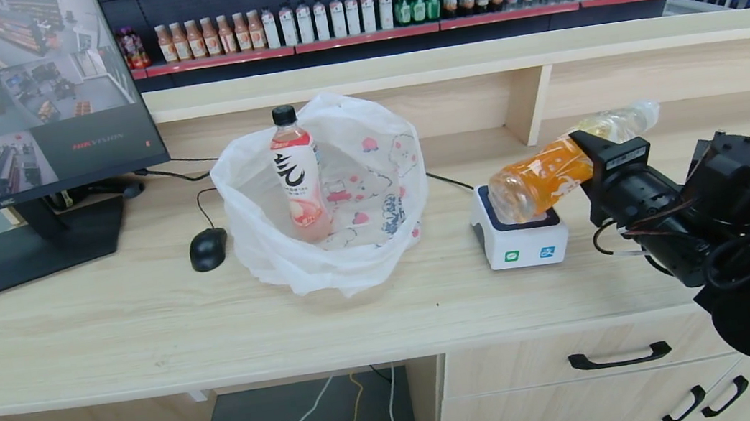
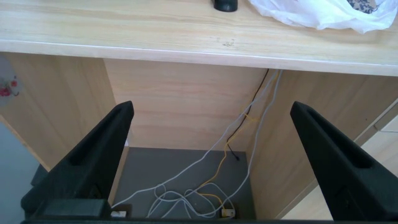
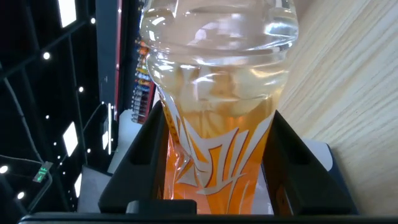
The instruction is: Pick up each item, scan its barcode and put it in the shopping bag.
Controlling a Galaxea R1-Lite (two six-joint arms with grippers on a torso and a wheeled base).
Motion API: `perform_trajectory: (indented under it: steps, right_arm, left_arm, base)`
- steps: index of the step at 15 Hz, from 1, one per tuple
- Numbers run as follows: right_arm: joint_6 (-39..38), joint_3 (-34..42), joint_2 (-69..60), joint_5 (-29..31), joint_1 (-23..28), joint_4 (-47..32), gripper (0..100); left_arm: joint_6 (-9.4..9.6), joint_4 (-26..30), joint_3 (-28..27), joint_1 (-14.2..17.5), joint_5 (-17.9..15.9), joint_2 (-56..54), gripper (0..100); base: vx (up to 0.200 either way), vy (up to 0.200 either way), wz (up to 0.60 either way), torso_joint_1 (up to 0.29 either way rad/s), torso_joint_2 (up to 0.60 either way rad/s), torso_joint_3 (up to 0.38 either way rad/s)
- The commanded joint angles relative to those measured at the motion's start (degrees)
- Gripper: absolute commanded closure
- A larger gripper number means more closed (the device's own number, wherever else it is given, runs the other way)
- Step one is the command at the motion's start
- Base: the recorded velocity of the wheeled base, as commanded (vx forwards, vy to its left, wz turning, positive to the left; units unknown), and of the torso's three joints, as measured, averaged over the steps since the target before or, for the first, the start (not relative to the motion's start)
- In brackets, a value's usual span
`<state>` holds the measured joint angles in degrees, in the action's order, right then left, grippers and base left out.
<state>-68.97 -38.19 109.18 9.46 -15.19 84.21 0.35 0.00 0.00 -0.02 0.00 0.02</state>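
Note:
My right gripper (image 1: 590, 164) is shut on an orange-labelled drink bottle (image 1: 558, 168), held on its side with its base over the white barcode scanner (image 1: 522, 238). The right wrist view has the same bottle (image 3: 217, 124) clamped between my two black fingers (image 3: 140, 162). A white shopping bag (image 1: 322, 196) stands open at the middle of the counter, and a pink drink bottle (image 1: 299, 177) with a black cap stands upright inside it. My left gripper (image 2: 211, 162) hangs open in front of the counter's front edge, facing the cable space under the desk.
A monitor (image 1: 6, 107) on a black stand fills the counter's far left, with a black mouse (image 1: 208, 249) beside the bag. A raised wooden shelf (image 1: 472, 64) runs behind the counter. Drawers with black handles (image 1: 619, 356) sit under the right side. Loose cables (image 2: 205, 199) lie below the desk.

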Motion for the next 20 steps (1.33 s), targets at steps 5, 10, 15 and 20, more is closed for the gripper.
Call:
perform_trajectory:
  steps: [5,10,15,20]
  right_arm:
    - [0.2,-1.8,-1.2,0.0,-0.4,0.3,100]
    - [5.3,-7.5,-7.1,0.2,0.1,-6.3,100]
    - [27.4,-10.2,-10.8,0.2,-2.6,-8.4,100]
    - [54.3,-8.1,-14.3,-0.2,-4.8,-7.0,100]
  left_arm:
    - [0.00,0.0,0.0,0.0,0.0,0.0,0]
    - [0.00,0.0,0.0,-0.1,0.0,0.0,0]
    - [0.00,0.0,0.0,-0.1,0.0,0.0,0]
    - [0.00,0.0,0.0,-0.1,0.0,0.0,0]
  base:
    - [0.000,0.000,0.00,0.000,0.00,0.000]
    - [0.000,0.000,0.00,0.000,0.00,0.000]
    - [0.000,0.000,0.00,0.000,0.00,0.000]
    - [0.000,0.000,0.00,0.000,0.00,0.000]
